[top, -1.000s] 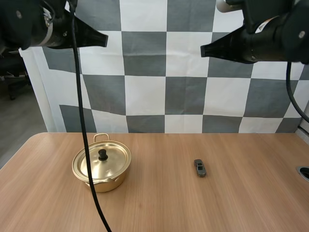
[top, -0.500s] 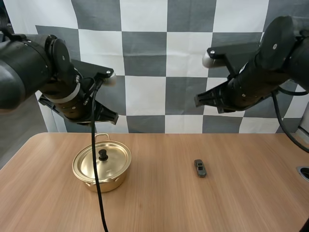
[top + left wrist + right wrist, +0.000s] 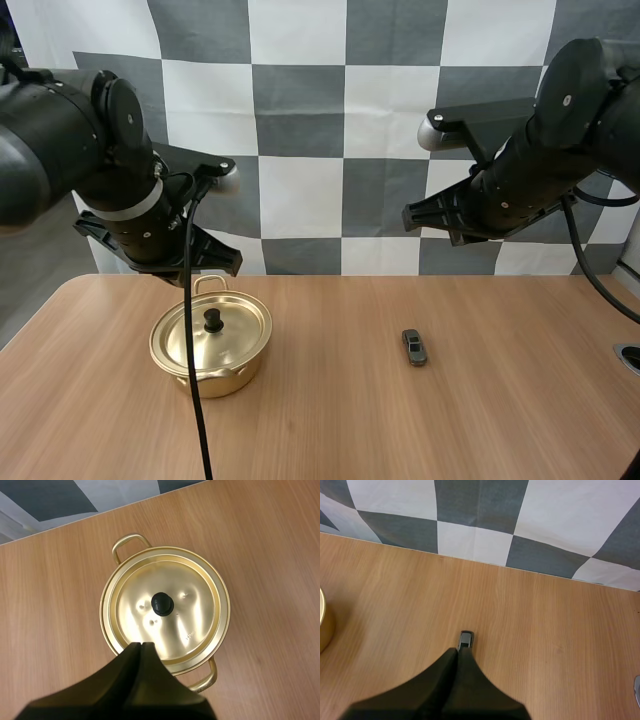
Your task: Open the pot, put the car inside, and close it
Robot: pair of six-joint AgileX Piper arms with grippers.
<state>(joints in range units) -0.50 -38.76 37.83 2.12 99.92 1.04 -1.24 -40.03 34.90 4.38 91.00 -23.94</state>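
Wood-grain table (image 3: 320, 430) fills the lower part of the high view, with the brass pot (image 3: 218, 378) on my left side and its lid (image 3: 240, 322) seated. The black knob (image 3: 213, 320) stands at the lid's centre. The little grey car (image 3: 414, 347) lies well apart from the pot on my right side, alone on bare wood. My left arm hangs above the pot and my right arm above the car's side of the table, both clear of the surface.

From the left wrist, my left gripper (image 3: 141, 646) is closed on nothing, its fingers pressed into one dark wedge. The tip sits over the lid's near rim, short of the knob.

From the right wrist, my right gripper (image 3: 458, 651) is likewise closed and empty, and the car's far end pokes out just past its tip.

As I judge it, the lid has to come off first. If I lower the left arm with the fingers together, they will press on the lid or shove the pot instead of taking the knob. An off-centre pinch on so small a knob could tip or drop the lid. The car is low and light, so a closed or mistimed approach may nudge it away.
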